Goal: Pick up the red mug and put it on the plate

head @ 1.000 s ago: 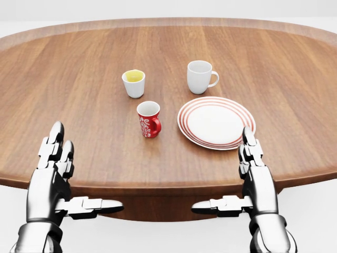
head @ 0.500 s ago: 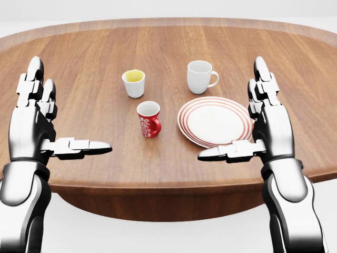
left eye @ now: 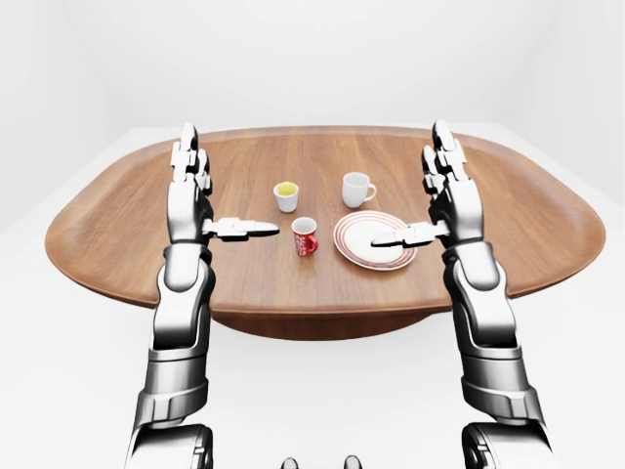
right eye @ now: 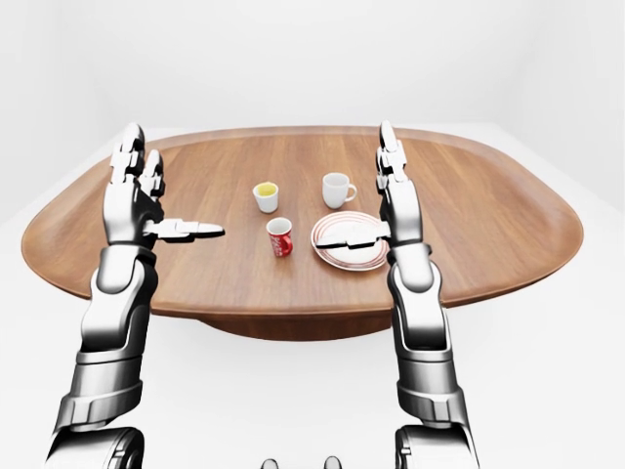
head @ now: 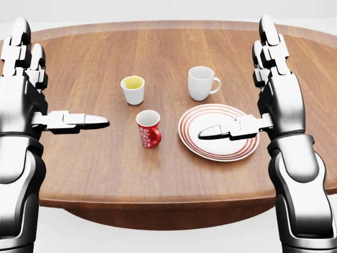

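The red mug (head: 148,129) stands upright on the wooden table (head: 168,47), handle turned to the right in the head view. The white plate with red rings (head: 216,148) lies just right of it. My left hand (head: 64,81) is open, held above the table well left of the mug, fingers up and thumb pointing at it. My right hand (head: 234,79) is open too, raised by the plate's right side with its thumb stretched over the plate. Neither hand touches anything.
Above the red mug in the head view stands a small white cup with yellow inside (head: 132,89). A white mug (head: 201,83) sits above the plate. The oval table's near edge runs along the bottom of the head view.
Both hands have risen from the table's near edge and moved out over the tabletop. The right thumb now hangs over the plate. The view has shifted slightly, with things sitting lower in it.
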Motion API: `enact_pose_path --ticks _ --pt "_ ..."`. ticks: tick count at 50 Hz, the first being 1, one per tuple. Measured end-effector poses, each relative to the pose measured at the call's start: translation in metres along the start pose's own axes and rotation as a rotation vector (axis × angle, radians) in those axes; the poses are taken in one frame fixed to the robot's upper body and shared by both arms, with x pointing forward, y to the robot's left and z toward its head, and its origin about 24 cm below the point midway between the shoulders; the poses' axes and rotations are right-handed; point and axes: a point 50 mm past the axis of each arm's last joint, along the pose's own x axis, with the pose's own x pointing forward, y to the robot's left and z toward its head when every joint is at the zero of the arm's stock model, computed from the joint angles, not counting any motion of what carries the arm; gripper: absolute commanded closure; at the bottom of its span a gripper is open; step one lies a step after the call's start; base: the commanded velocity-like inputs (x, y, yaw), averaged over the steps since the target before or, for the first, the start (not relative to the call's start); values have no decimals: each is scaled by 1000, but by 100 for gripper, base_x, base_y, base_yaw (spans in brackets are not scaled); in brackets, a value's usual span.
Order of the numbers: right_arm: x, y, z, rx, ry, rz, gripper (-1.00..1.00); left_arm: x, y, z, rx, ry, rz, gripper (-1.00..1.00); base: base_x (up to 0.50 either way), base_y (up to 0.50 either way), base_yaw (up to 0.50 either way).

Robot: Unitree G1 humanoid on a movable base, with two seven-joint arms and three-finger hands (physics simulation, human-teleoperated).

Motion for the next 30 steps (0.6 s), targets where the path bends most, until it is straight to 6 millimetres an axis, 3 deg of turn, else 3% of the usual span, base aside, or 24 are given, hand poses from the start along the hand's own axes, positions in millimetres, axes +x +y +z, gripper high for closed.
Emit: enact_pose_path --ticks 30 --pt "2 1 2 -28 -5 18 -100 0 -2 6 11 -28 -5 -100 29 0 0"
